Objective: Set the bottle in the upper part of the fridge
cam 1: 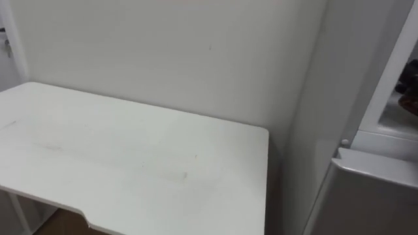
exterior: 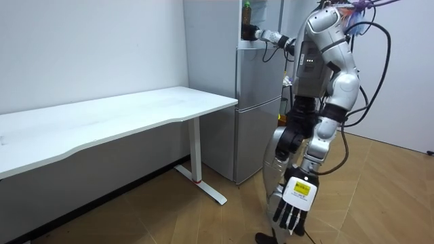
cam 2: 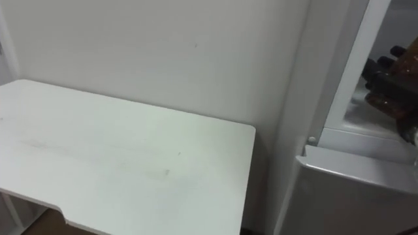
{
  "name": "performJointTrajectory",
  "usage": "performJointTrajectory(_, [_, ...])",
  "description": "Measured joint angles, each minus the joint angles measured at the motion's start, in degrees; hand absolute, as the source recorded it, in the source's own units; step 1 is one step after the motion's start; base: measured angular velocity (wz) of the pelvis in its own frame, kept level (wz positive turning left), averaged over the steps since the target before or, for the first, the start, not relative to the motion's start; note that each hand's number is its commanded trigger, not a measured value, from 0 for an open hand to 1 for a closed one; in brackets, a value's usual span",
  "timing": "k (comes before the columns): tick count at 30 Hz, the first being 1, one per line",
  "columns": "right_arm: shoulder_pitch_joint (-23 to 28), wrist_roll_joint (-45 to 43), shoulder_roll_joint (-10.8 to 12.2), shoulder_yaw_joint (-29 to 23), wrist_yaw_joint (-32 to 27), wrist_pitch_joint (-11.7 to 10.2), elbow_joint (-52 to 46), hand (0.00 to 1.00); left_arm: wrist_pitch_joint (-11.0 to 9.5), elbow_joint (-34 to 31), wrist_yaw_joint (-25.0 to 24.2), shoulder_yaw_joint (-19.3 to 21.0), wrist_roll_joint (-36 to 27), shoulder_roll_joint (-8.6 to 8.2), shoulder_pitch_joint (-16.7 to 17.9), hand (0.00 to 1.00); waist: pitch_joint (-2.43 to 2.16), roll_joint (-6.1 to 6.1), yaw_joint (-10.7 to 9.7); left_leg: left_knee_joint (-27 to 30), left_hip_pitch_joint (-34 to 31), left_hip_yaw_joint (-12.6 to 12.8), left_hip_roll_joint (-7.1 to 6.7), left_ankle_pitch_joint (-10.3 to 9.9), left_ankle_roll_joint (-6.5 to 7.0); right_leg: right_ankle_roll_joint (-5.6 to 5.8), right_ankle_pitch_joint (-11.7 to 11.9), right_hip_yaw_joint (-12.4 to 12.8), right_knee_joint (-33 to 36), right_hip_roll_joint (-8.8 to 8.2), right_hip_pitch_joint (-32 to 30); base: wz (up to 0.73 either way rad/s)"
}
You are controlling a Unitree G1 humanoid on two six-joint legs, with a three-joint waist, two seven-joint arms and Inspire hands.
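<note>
My right arm stretches out to the upper fridge compartment (cam 2: 363, 123), which stands open at the right edge of the eye views. My right hand (cam 2: 384, 73) is shut on the bottle (cam 2: 386, 103), a brownish one whose green-capped top (exterior: 247, 8) shows in the room view above that hand (exterior: 253, 32). Hand and bottle are just at the compartment's opening, over its white shelf. Whether the bottle rests on the shelf I cannot tell. My left hand (exterior: 293, 202) hangs open at my side near the floor. I stand upright right in front of the grey fridge (exterior: 258, 102).
A long white table (cam 1: 130, 163) stands against the wall to the left of the fridge, a narrow gap between them. The shut lower fridge door (cam 2: 353, 196) is below the open compartment. Wooden floor lies around me.
</note>
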Motion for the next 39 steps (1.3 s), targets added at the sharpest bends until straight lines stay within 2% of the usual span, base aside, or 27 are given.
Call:
performJointTrajectory(1, [0.0,0.0,-0.6,0.6,0.0,-0.2,0.8,0.0,0.0,0.0,0.0,0.0,0.0,0.2,-0.1,0.0,0.09,-0.24,0.1,0.1,-0.2,-0.2,-0.06,0.0,-0.02,-0.04,0.0,0.0,-0.1,0.0,0.0,0.14])
performJointTrajectory(3, [-0.2,0.1,-1.0,1.0,0.1,-0.3,3.2,0.0,0.5,0.0,0.0,0.0,-0.1,1.19,-0.1,0.0,-0.17,-0.94,0.2,2.1,-1.8,-0.5,0.11,-0.6,-0.09,-0.11,0.0,-0.7,-0.9,0.33,0.0,0.18])
performJointTrajectory(4, [-0.7,0.1,-1.0,1.1,0.0,-0.3,4.0,0.0,0.7,-0.1,0.0,0.0,-0.1,1.33,-0.1,0.0,-0.19,-0.98,0.2,2.8,-2.2,-0.6,0.22,-0.9,-0.1,-0.12,0.0,-0.8,-0.9,0.44,-0.1,0.13])
performJointTrajectory(5, [-2.1,0.0,-1.1,1.7,0.0,-0.5,6.4,0.0,1.2,0.0,0.1,0.0,-0.2,1.44,-0.4,0.0,0.05,-0.6,0.2,4.1,-3.2,-0.9,0.43,-1.5,-0.12,-0.19,0.0,-1.0,-0.9,0.65,-0.3,0.11])
performJointTrajectory(7, [-4.1,-0.1,-2.0,4.3,0.0,-1.8,10.3,0.0,1.6,0.1,0.1,-0.3,-1.1,2.03,-1.4,0.0,-0.18,-1.01,0.3,5.8,-5.3,-1.2,0.73,-1.9,-0.15,-0.38,0.1,-1.5,-0.8,0.87,-1.3,0.09])
performJointTrajectory(9, [-6.9,-0.2,-3.9,8.7,0.8,-3.3,16.0,0.0,1.6,0.1,0.1,-0.4,-2.8,3.46,-3.5,0.0,-0.16,-1.38,1.8,8.4,-7.9,-1.2,1.66,-2.9,-0.44,-0.95,0.6,-1.6,-0.8,1.65,-3.0,-0.06])
performJointTrajectory(12, [-8.3,-1.9,-4.8,10.0,1.4,-4.6,19.9,0.0,1.8,-0.4,0.2,-0.8,-2.8,4.56,-5.4,0.0,-0.14,-1.46,2.8,10.8,-10.5,-1.9,2.22,-3.4,-0.51,-1.3,0.8,-2.1,-0.7,2.19,-4.4,0.03])
performJointTrajectory(13, [-9.1,-2.8,-4.8,10.1,1.3,-5.5,21.6,1.0,2.3,-0.7,0.2,-1.6,-3.0,5.32,-6.4,0.0,-0.13,-1.45,3.1,11.5,-11.7,-2.1,2.34,-3.4,-0.53,-1.45,1.0,-2.1,-0.3,2.29,-5.4,0.05])
performJointTrajectory(15, [-10.5,-4.5,-4.8,11.0,1.3,-7.0,24.8,1.0,2.6,-0.8,0.5,-3.5,-4.4,7.09,-8.1,0.0,-0.09,-1.39,4.3,12.2,-12.9,-2.1,2.59,-3.3,-0.55,-1.76,1.3,-2.0,0.2,2.41,-6.6,-0.04])
performJointTrajectory(17, [-12.2,-6.2,-4.8,12.1,1.4,-7.1,27.5,1.0,2.8,-1.3,0.9,-4.3,-4.5,7.89,-8.4,0.0,-0.05,-1.3,4.8,12.9,-13.7,-2.1,2.84,-3.3,-0.58,-1.71,1.5,-1.9,0.1,2.67,-7.1,-0.04])
performJointTrajectory(20, [-14.6,-8.5,-4.8,13.3,3.3,-7.2,31.7,1.0,3.4,-1.7,1.4,-4.8,-4.5,8.12,-8.6,0.0,0.06,-1.13,5.1,13.8,-14.7,-2.4,3.06,-3.3,-0.58,-1.4,1.7,-1.7,-0.1,3.09,-7.5,0.02])
performJointTrajectory(23, [-14.8,-10.9,-5.5,14.4,3.9,-7.1,32.8,1.0,4.7,-1.7,1.4,-5.4,-4.5,8.13,-8.6,0.0,0.07,-1.11,6.1,13.8,-15.0,-2.4,3.07,-3.3,-0.61,-1.39,1.9,-1.5,-0.1,3.14,-8.1,-0.03])
performJointTrajectory(26, [-15.3,-11.7,-5.6,14.6,4.2,-7.1,33.4,1.0,5.5,-1.7,1.5,-6.5,-4.6,8.22,-8.6,0.0,0.22,-0.82,6.2,13.8,-15.0,-2.4,3.08,-3.2,-0.65,-1.42,1.9,-1.6,0.0,3.1,-8.2,0.0])
performJointTrajectory(30, [-15.7,-13.2,-5.5,14.6,4.5,-7.1,33.2,1.0,6.1,-1.7,1.5,-7.5,-4.8,8.48,-8.9,0.0,0.25,-0.38,6.1,13.8,-15.0,-2.4,3.08,-3.3,-0.83,-1.42,1.9,-1.6,0.0,3.09,-8.3,0.0])
performJointTrajectory(39, [-15.7,-13.5,-5.7,13.9,6.6,-7.1,33.3,1.0,6.8,-1.9,1.5,-7.7,-5.7,8.74,-8.9,0.0,0.2,-0.28,5.7,13.8,-15.5,-2.3,3.11,-3.1,-0.54,-1.32,2.6,-1.9,-0.9,3.2,-8.1,0.0])
